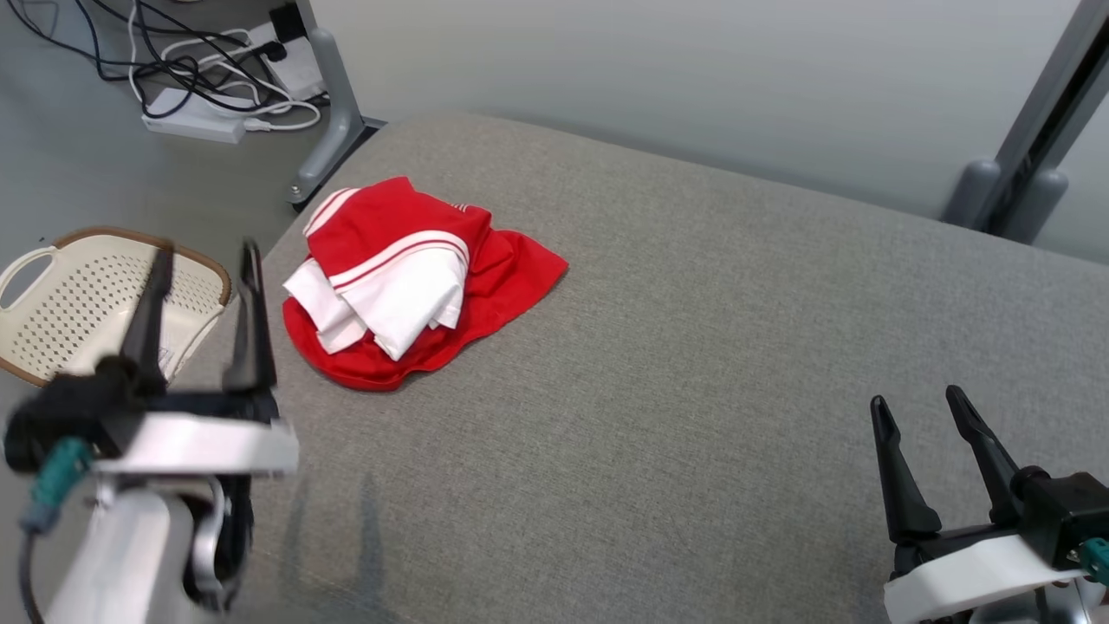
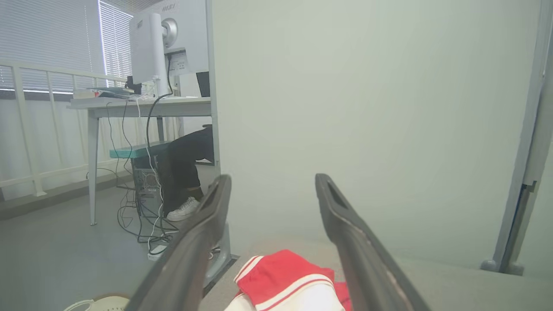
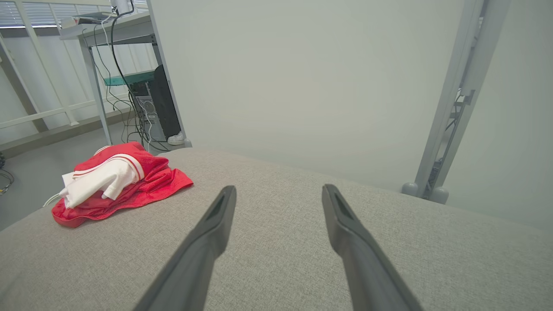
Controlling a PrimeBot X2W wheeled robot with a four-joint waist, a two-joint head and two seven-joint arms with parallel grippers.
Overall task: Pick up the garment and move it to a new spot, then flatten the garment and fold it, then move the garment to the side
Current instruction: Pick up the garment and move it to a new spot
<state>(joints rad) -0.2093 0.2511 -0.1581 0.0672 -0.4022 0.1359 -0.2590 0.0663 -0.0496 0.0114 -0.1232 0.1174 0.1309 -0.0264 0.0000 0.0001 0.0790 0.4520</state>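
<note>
My left gripper point(image 1: 208, 251) hangs at the lower left, its two dark fingers spread wide and holding nothing; it looks blurred in the head view. My right gripper point(image 1: 917, 399) sits at the lower right, released as well, its fingers parted over bare cloth. Both hover above the grey fabric surface point(image 1: 693, 347); neither touches the garment point(image 1: 407, 277).

The garment is a bunched red heap with white stripes and a white part folded on top. It lies just ahead of my left gripper and slightly to its right, near the surface's left edge and towards its far left corner. In the left wrist view the garment point(image 2: 281, 276) shows low between the fingers of the left gripper point(image 2: 272, 181). In the right wrist view it point(image 3: 121, 181) lies well apart to the left of the right gripper point(image 3: 278, 192).

A perforated cream basket point(image 1: 78, 303) stands on the floor off the left edge, just beside my left fingers. To the right of the garment the fabric runs open and bare across to my right gripper and on to the far edge.

Beyond the far left corner a grey frame leg point(image 1: 338, 113) rises; a white power strip point(image 1: 195, 121) with tangled cables point(image 1: 173, 52) lies on the floor past it. A pale panel point(image 1: 650, 78) backs the far edge, and a grey upright post point(image 1: 1031, 147) stands at the far right. Farther off I see a desk point(image 2: 129, 106) with a monitor point(image 2: 149, 47), and under it a person's leg with a white shoe point(image 2: 183, 209).
</note>
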